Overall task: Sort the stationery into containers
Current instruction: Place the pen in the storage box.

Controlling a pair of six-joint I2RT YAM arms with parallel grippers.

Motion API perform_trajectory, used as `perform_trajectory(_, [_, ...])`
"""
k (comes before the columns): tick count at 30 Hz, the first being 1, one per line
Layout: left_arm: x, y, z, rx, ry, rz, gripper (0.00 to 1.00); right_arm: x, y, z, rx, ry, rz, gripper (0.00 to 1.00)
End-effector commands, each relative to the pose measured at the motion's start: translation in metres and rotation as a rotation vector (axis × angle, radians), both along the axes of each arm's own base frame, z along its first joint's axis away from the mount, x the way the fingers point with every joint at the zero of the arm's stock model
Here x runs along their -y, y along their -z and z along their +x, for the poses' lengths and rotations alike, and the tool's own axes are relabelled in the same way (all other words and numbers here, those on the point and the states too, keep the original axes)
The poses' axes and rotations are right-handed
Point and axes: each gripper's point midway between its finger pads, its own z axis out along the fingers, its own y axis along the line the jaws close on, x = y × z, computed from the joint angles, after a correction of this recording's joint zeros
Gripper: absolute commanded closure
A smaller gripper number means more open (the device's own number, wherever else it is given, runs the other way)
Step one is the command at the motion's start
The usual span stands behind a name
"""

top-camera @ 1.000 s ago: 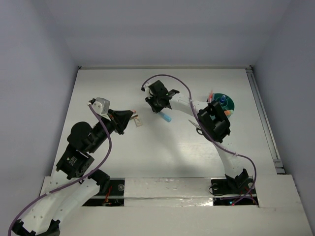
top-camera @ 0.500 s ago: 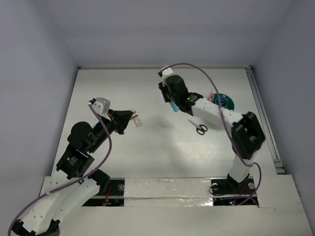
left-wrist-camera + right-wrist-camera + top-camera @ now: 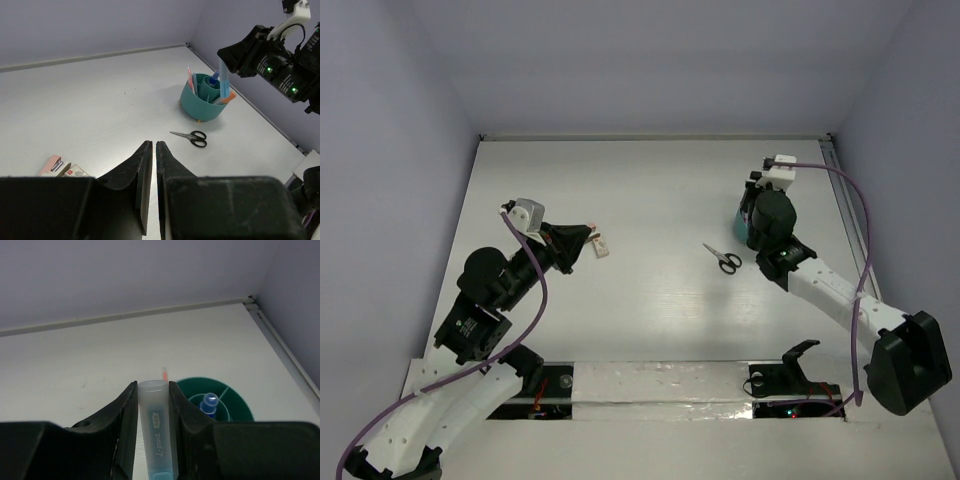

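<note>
My right gripper [image 3: 151, 385] is shut on a blue highlighter [image 3: 156, 432] with a clear cap and holds it upright just above the left rim of the teal cup [image 3: 227, 390]. The cup holds a blue-capped pen [image 3: 209, 402] and a pink pen [image 3: 164, 374]. In the left wrist view the cup [image 3: 200, 102] also holds an orange marker [image 3: 228, 97], with the highlighter [image 3: 225, 82] hanging over it. Black-handled scissors [image 3: 722, 258] lie left of the cup [image 3: 739, 221]. My left gripper [image 3: 588, 243] is shut and empty, beside a small eraser [image 3: 602, 246].
A pink eraser [image 3: 52, 163] and a white eraser [image 3: 76, 172] lie on the table left of my left fingers. A metal rail [image 3: 855, 240] runs along the table's right edge. Walls close in the back and the sides.
My right arm has swung from the table's back middle to the right, carrying the blue highlighter over the teal cup. The scissors are uncovered. The left arm has not moved.
</note>
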Motion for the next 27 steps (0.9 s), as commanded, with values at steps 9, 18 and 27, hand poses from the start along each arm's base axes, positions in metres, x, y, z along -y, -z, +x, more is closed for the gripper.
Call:
perform_trajectory(9, [0.003,-0.009,0.002,0.043,0.011,-0.022,0.94,0.047,-0.008,-0.003,0.178,0.152,-0.012,1.00])
perform_trajectory(18, [0.003,-0.008,0.002,0.042,0.013,-0.021,0.94,0.056,0.010,0.009,0.178,0.213,-0.057,1.00])
perform_trajectory(27, [0.004,-0.008,0.003,0.041,0.013,-0.019,0.94,0.063,0.034,0.019,0.132,0.261,-0.076,1.00])
